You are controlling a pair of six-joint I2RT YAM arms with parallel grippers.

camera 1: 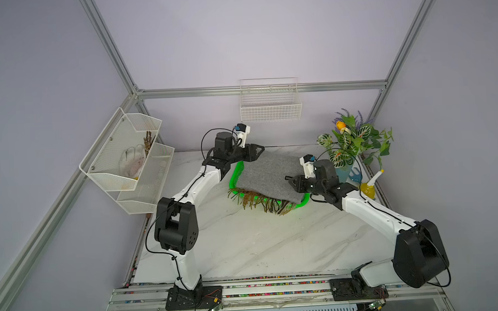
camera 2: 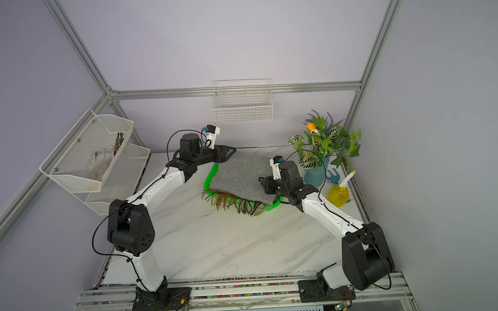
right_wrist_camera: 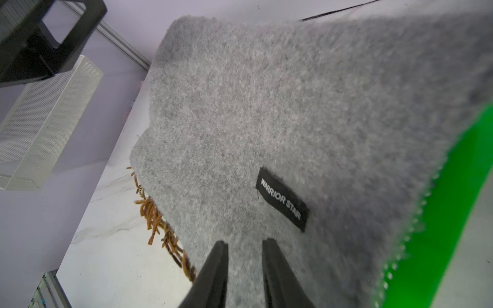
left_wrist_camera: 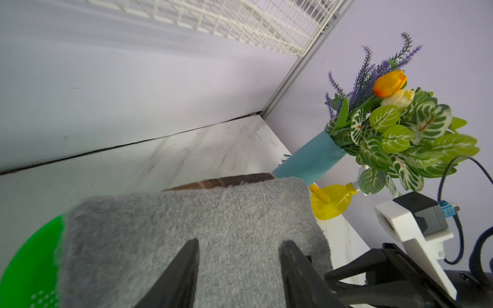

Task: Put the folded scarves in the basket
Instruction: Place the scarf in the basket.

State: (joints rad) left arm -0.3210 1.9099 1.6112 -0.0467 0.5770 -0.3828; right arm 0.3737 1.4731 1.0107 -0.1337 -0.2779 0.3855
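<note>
The folded grey woollen scarf lies on top of the bright green perforated plastic basket, covering most of it. Its brown fringe spills over the near rim onto the white marbled worktop. The placing step looks nearly done, with letting go and settling in hand. The left tool stands about half open above the far corner, with nothing between its jaws. The right tool shows only a narrow gap above the near side by the black label, and no cloth seems pinched. Next, I judge, the cloth wants letting go, then both arms lifting clear. The near worktop is open, but the blue vase of flowers and the yellow spray bottle crowd the right arm
</note>
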